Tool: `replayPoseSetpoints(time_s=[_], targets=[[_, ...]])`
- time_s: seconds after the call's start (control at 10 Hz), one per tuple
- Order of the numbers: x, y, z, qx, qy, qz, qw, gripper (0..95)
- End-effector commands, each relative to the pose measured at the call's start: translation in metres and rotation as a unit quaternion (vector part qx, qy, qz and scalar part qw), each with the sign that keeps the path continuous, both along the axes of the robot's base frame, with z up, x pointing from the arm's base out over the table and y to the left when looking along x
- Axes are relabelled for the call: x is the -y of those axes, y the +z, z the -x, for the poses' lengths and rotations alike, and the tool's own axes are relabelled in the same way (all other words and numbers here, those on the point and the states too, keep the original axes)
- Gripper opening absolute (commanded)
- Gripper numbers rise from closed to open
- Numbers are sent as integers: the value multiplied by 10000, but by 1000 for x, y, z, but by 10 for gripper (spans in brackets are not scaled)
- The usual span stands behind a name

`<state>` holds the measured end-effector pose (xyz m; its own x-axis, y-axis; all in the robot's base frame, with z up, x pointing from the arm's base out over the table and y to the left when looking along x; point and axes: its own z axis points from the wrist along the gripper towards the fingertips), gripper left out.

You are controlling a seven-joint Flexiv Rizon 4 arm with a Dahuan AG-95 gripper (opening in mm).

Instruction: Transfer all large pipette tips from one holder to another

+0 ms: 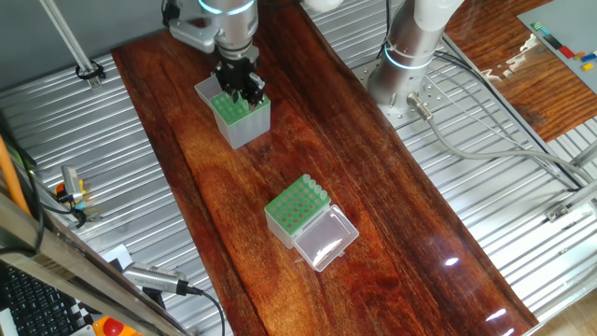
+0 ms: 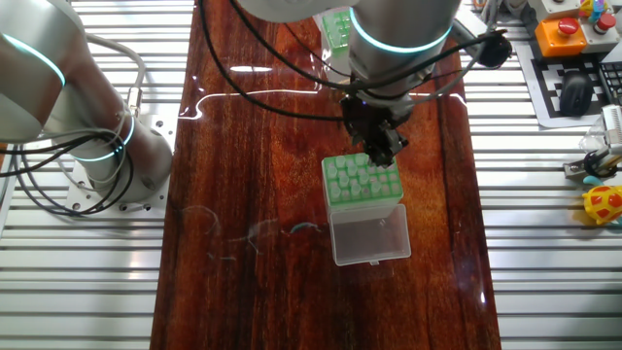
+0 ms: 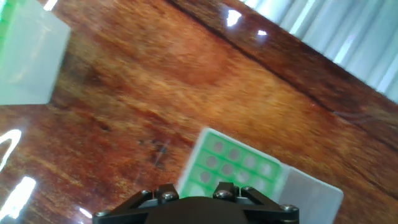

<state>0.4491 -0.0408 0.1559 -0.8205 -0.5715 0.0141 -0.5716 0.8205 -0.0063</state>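
Observation:
My gripper (image 1: 244, 93) (image 2: 385, 154) hangs right over the taller grey-sided holder (image 1: 246, 129) (image 2: 356, 187), fingertips at its green top plate. Pale large pipette tips (image 2: 348, 175) fill some of the holes there. The fingers are too small and dark to show whether they grip one. The shorter box (image 1: 289, 215) (image 2: 337, 27) stands apart with its clear lid (image 1: 326, 239) folded open, and a row of tips (image 1: 312, 190) stands along its far edge. In the hand view the black fingers show at the bottom edge, apart. Beyond them lie a green hole-dotted plate (image 3: 227, 163) and a second box (image 3: 28, 62).
The arm's silver base (image 1: 410, 47) (image 2: 97, 146) stands on the ribbed metal bench beside the wooden tabletop (image 1: 373, 233). Cables (image 1: 485, 140) trail from it. A keyboard (image 2: 573, 87), an orange button box (image 2: 564, 34) and small toys (image 2: 604, 204) lie off the wood.

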Motion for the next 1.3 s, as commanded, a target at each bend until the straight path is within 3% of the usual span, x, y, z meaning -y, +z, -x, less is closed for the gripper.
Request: replayPoseSetpoints(time_s=[0.1,0.5,0.6,0.9,1.0,1.3], targets=[[1,-2,3,-3,57,9,10000,380],[2,-8,7,0,113,24,9999,380],[3,-9,9,5,115,27,9999,190],[4,-10,10,6,98,22,9999,190],[5,-10,10,9,53,25,10000,0],[6,-9,9,13,-3,19,10000,0]])
